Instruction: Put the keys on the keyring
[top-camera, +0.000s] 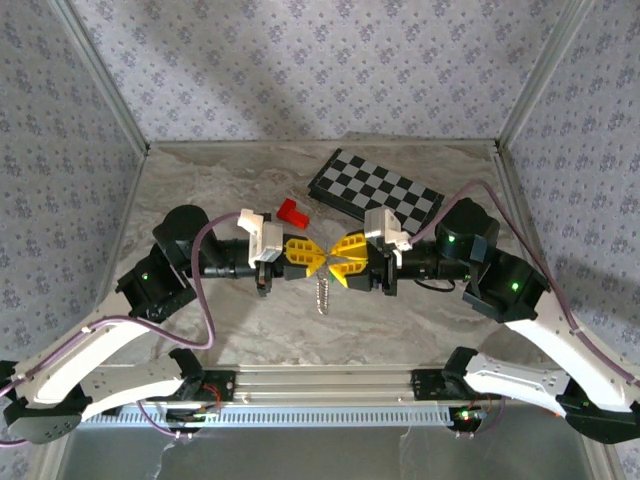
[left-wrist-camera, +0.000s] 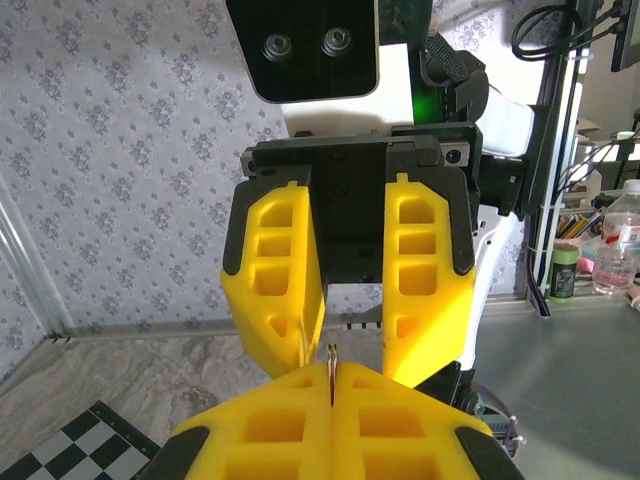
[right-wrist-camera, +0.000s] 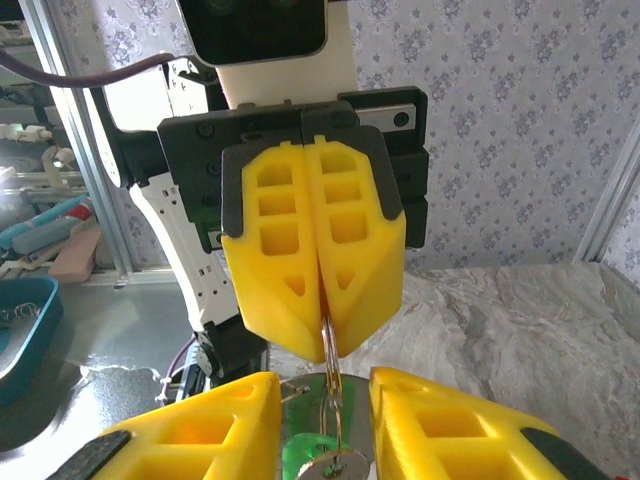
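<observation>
My left gripper (top-camera: 305, 255) is shut on the thin silvery keyring (right-wrist-camera: 328, 345), and its two wire turns poke out between the closed yellow fingertips (left-wrist-camera: 331, 352). My right gripper (top-camera: 345, 262) faces it tip to tip, above the middle of the table. It is open, with its fingers (right-wrist-camera: 215, 425) on either side of the ring. The bright green key (right-wrist-camera: 305, 455) sits low between those open fingers, beside a silvery round piece (right-wrist-camera: 345, 468), and the ring reaches down to them. A beaded silvery chain (top-camera: 322, 293) dangles below the two grippers.
A red block (top-camera: 292, 212) lies on the marble tabletop (top-camera: 200, 190) just behind the left gripper. The black-and-grey chessboard (top-camera: 375, 190) lies at the back right. Patterned walls enclose the table on three sides.
</observation>
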